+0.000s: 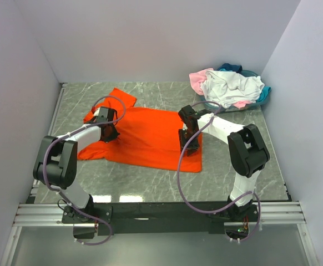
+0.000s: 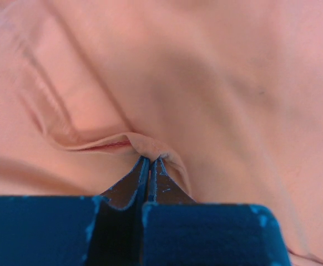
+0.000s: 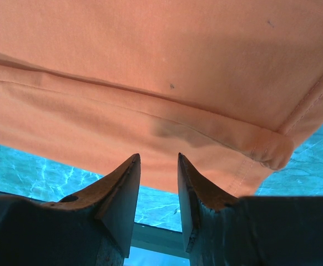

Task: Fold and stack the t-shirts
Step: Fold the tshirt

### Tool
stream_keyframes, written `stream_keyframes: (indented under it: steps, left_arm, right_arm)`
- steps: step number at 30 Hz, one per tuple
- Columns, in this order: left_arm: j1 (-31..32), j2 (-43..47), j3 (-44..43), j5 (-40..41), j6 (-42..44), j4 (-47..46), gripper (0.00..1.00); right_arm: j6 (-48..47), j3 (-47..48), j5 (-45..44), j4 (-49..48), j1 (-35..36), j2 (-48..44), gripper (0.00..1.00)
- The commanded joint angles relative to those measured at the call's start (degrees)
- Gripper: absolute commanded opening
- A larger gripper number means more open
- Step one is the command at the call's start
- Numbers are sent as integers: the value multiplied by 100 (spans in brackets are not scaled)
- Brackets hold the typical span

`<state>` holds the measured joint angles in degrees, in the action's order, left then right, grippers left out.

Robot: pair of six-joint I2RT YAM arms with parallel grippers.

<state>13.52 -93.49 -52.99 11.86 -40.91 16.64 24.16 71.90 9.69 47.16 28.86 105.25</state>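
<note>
The tabletop [image 1: 150, 183] is a grey-green slab with a marble pattern of pale veins, and it is glossy enough to throw back a bright patch of light near its front edge. In the right wrist view the same surface reads as teal with light veining. Plain, pale walls [image 1: 150, 39] close it in on the left, the back and the right, meeting the slab at its edges. Along the near side run aluminium rails [image 1: 167, 211] with a dark bar between them, on which both arm bases are bolted.

The orange t-shirt [image 1: 150, 138] lies spread out mid-tabletop, one sleeve pointing toward the far left, its hem toward the right. A loose heap of t-shirts [image 1: 231, 87], white on top with pale pink and teal showing at the sides, sits in the far right corner, well apart from the orange one.

The left gripper [image 2: 150, 163] is down on the shirt's left side, its jaws pressed together on a small raised ridge of orange cloth. The right gripper [image 3: 159, 166] hangs at the shirt's right hem near a corner, its jaws spread part way with a clear gap and nothing pinched between them
</note>
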Motion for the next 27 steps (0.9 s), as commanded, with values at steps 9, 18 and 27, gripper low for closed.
stream_keyframes:
  steps: [9, 18, 27]
  left_arm:
    - [2, -609, -773, -667, 873, -329, 0]
    - [63, -732, -871, -755, 1339, -179, 0]
    - [362, -758, -1011, -667, 1866, 40, 0]
  right_arm:
    - [-17, 202, -47, 118, 14, 48, 41]
    - [18, 158, -47, 118, 23, 13, 41]
    - [80, -62, 6, 39, 23, -110, 41]
